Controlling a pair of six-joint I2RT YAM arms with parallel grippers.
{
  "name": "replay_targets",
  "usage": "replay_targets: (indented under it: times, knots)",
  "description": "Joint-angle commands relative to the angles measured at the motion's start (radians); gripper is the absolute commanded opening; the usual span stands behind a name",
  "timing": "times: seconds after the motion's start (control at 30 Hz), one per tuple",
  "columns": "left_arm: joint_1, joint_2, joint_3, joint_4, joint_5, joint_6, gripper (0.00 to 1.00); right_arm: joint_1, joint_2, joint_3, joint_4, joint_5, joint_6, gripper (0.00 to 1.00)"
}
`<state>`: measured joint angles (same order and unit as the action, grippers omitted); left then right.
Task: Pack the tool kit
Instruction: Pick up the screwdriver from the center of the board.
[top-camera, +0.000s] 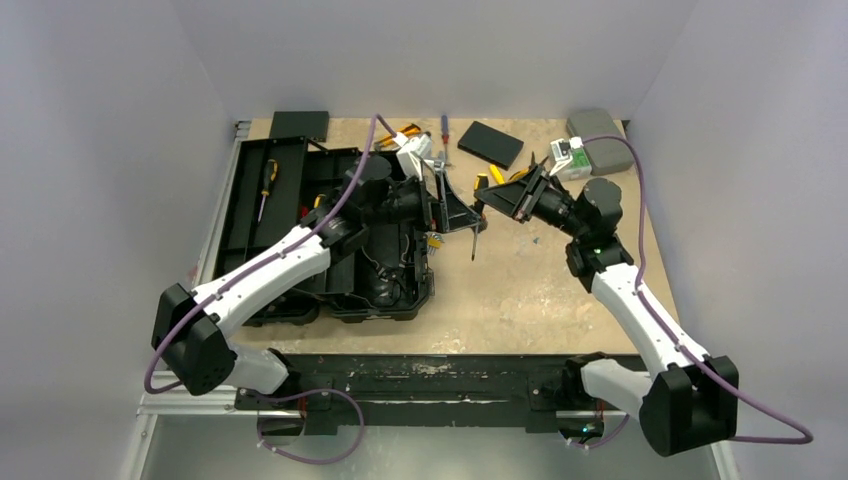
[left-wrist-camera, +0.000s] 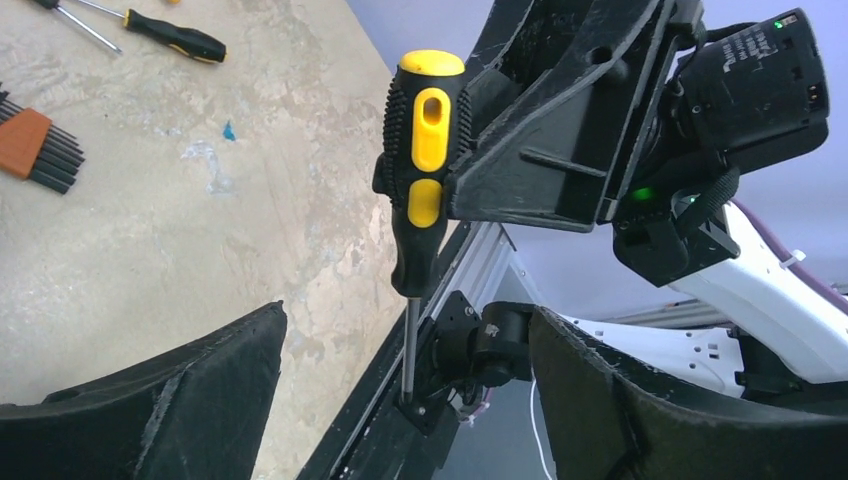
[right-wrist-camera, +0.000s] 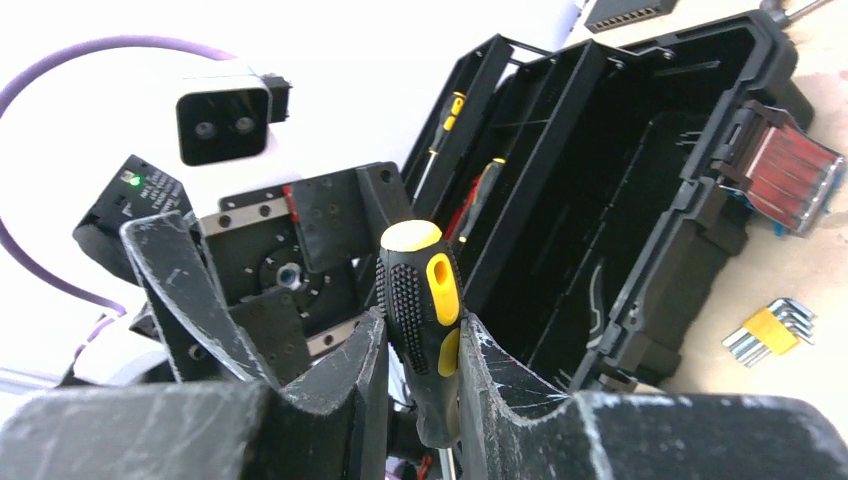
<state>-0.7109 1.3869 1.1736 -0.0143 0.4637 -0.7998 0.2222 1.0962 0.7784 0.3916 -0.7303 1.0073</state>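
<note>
A yellow-and-black screwdriver (right-wrist-camera: 420, 300) is pinched by its handle in the right gripper (right-wrist-camera: 420, 345). Its long axis is roughly level and the shaft points toward the front edge of the table. The left gripper (left-wrist-camera: 405, 318) is spread wide, facing it closely, and the shaft is framed between its fingers (left-wrist-camera: 200, 400). The open tool kit (top-camera: 428, 285) lies beyond the right fingers, under the left arm, which is judged nearer for stowing.
</note>
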Motion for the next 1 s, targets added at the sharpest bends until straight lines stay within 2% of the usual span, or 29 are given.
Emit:
replay_targets:
  times: [0.0,0.07,0.17,0.27,0.53,0.6,0.77,0.8,0.83,0.9,0.97]
  knots:
    - [-0.03,0.02,0.077,0.033,-0.03,0.03,0.85,0.0,-0.067,0.024,0.085,-0.025,0.079,0.0]
    - [-0.04,0.036,0.086,0.046,-0.024,0.027,0.81,0.0,-0.081,0.016,0.087,-0.024,0.09,0.0]
    - [-0.045,0.055,0.101,0.052,-0.015,0.028,0.64,0.002,-0.085,0.011,0.11,-0.029,0.114,0.0]
    - [-0.048,0.072,0.11,0.061,-0.004,0.022,0.54,0.004,-0.081,0.001,0.151,-0.037,0.144,0.0]
    - [-0.062,0.093,0.128,0.089,0.009,0.01,0.52,0.028,-0.075,-0.022,0.16,-0.034,0.145,0.0]
    - [-0.064,0.095,0.128,0.094,0.012,0.009,0.49,0.032,-0.079,-0.029,0.159,-0.032,0.145,0.0]
    - [-0.065,0.087,0.113,0.114,0.003,0.019,0.03,0.034,-0.085,-0.025,0.147,-0.037,0.135,0.0]
    - [-0.065,0.083,0.111,0.109,-0.003,0.024,0.0,0.034,-0.087,-0.022,0.136,-0.037,0.125,0.0]
    - [-0.065,0.078,0.11,0.102,-0.008,0.03,0.0,0.034,-0.091,-0.017,0.121,-0.036,0.11,0.1]
    - [-0.065,0.07,0.114,0.08,-0.016,0.045,0.0,0.034,-0.104,-0.01,0.082,-0.033,0.076,0.38]
    - [-0.065,0.059,0.122,0.034,-0.037,0.072,0.0,0.033,-0.125,-0.004,0.031,-0.014,0.038,0.52]
